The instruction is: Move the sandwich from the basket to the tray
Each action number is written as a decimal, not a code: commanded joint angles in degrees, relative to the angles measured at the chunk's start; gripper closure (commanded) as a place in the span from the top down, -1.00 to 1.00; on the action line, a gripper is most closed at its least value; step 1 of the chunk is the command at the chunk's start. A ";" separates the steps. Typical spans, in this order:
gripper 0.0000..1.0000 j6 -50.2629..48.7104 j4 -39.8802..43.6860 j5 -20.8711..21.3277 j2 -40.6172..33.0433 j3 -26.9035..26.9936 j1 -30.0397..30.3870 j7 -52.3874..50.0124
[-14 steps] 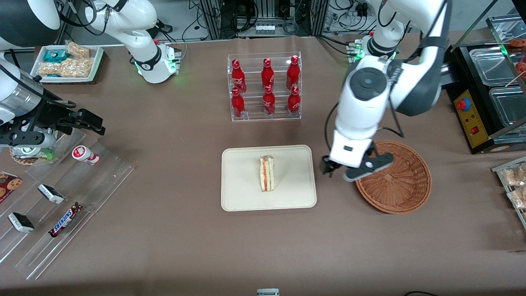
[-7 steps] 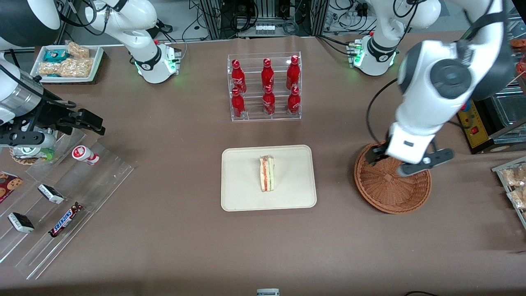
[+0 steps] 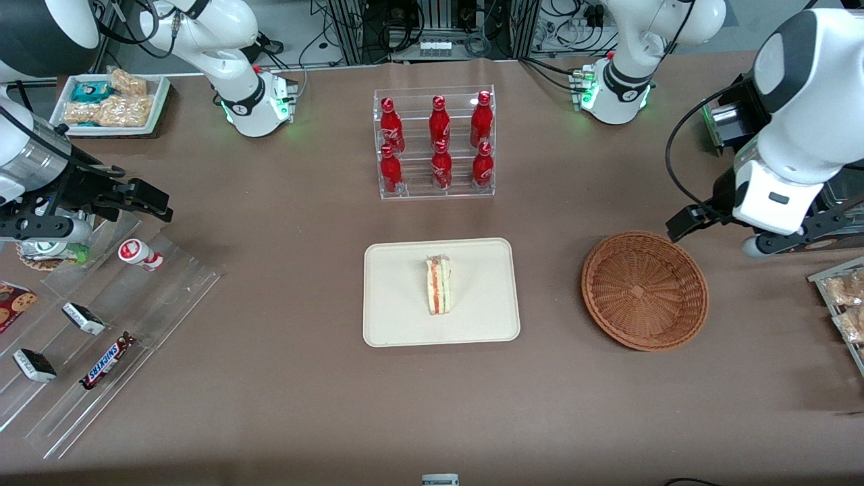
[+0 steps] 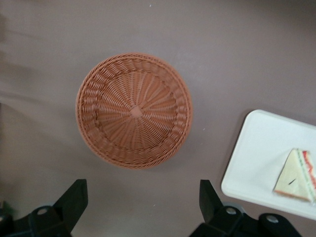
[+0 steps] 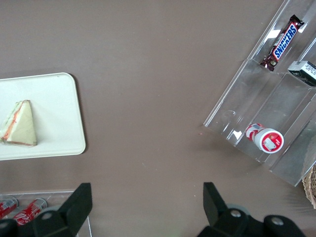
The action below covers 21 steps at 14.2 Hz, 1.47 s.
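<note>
Wicker basket (image 3: 644, 290) at centre right of the front view lies empty on the brown table (image 3: 283, 398). Sandwich (image 3: 439, 284) rests on the cream tray (image 3: 405, 317) at frame centre. Pincer (image 3: 715, 233), released and holding nothing, hangs at the right edge. Transfer appears complete; nothing evident remains.

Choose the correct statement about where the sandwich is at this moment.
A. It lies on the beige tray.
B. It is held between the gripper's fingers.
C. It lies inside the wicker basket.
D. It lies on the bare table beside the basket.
A. The sandwich rests on the tray, the basket holds nothing, and the gripper is open, off toward the working arm's end.
</note>
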 commanded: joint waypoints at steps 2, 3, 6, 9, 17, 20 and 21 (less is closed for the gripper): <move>1.00 -1.34 -1.00 -0.36 -1.47 -18.00 17.49 3.30; 1.00 -1.34 -1.09 -0.18 -2.17 -19.60 19.62 4.88; 1.00 -3.44 -1.27 -0.18 -3.84 -22.51 26.03 13.13; 1.00 -3.97 -1.00 -0.09 -4.90 -23.14 28.34 18.33; 1.00 -4.06 -0.47 2.72 -4.81 -24.01 27.72 20.28; 1.00 -3.97 -0.47 2.55 -4.55 -24.02 27.55 20.19; 1.00 -3.97 -0.56 2.54 -4.46 -24.02 27.55 20.19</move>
